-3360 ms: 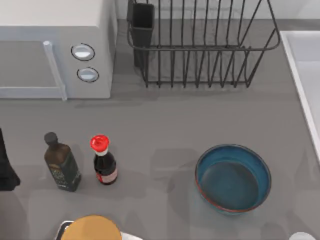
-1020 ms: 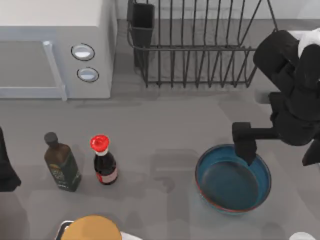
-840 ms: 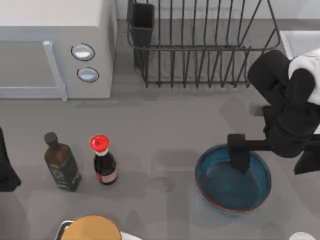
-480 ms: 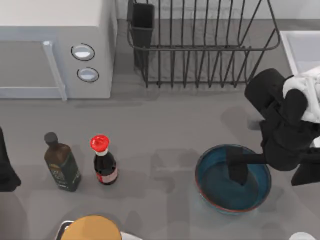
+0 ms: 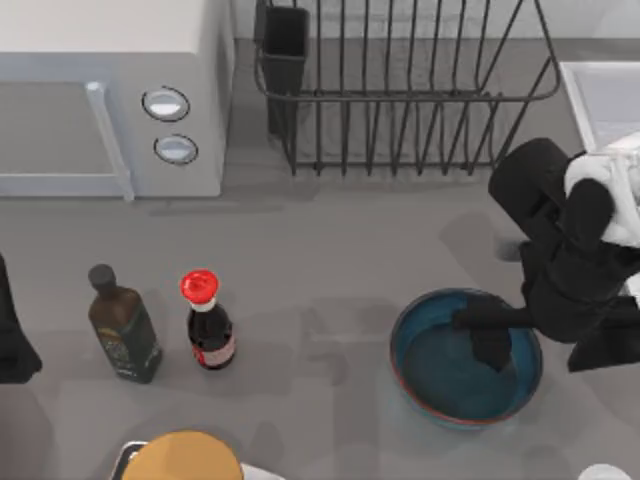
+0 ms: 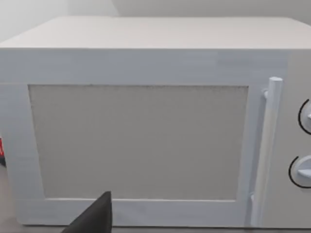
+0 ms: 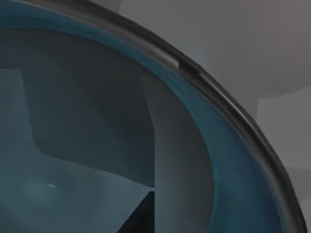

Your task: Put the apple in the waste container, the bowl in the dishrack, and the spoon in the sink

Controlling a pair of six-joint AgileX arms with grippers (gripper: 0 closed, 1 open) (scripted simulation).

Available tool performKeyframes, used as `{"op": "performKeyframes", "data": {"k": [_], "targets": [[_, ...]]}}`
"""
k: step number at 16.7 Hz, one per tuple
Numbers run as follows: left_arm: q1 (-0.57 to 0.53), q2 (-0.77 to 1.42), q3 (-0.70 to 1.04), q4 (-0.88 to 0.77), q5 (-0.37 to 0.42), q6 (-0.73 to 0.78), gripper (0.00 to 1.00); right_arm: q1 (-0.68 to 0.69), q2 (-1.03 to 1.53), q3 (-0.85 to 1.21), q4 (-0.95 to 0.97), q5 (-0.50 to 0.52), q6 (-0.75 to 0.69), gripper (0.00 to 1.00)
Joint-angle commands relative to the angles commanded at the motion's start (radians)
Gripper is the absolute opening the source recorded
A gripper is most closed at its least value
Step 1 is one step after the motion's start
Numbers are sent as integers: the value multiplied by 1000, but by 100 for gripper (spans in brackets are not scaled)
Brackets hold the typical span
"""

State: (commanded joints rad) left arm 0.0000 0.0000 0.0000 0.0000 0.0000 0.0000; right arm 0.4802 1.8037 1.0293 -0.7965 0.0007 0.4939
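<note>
Reaching: right gripper (image 5: 487, 335) now sits low over the bowl (image 5: 440, 385), by the wall nearest the sink; a second ago it hung above that rim, and a few seconds back the right arm was out of the overhead picture altogether.
Grip state: one dark finger (image 5: 491, 347) dips inside the bowl; I cannot tell from these views whether the jaws are spread or pinched on the rim.
Right wrist view: bowl's teal inner wall (image 7: 184, 145) and dark rim fill the picture close up, with one dark fingertip at the frame's edge, so the tool is down at rim level.
Bowl: resting on the grey table (image 5: 330, 250), right of centre, apparently not yet lifted.
Meaning: the descent reads as the approach to a rim grasp; closing and lifting look like the next step.
Dishrack: dishrack (image 5: 400, 90) stands beyond the bowl at the table's far side, holding nothing but its black cup.
Sink: sink (image 5: 600, 100) lies at the right edge, beside the rack.
Left arm: parked at the table's left edge, its wrist camera facing the microwave (image 6: 146, 131).
Bystanders: sauce bottle (image 5: 208, 322) and oil bottle (image 5: 122, 325) stand well apart from the bowl.
</note>
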Motion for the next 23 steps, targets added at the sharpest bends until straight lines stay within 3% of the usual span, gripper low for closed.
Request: {"op": "performKeyframes", "data": {"k": [7, 18, 23], "targets": [[0, 0, 0, 0, 0, 0, 100, 0, 0, 0, 0, 0, 0, 2], [0, 0, 0, 0, 0, 0, 100, 0, -5, 17, -17, 1, 1, 0], [0, 0, 0, 0, 0, 0, 100, -4, -65, 158, -234, 1, 3, 0]]}}
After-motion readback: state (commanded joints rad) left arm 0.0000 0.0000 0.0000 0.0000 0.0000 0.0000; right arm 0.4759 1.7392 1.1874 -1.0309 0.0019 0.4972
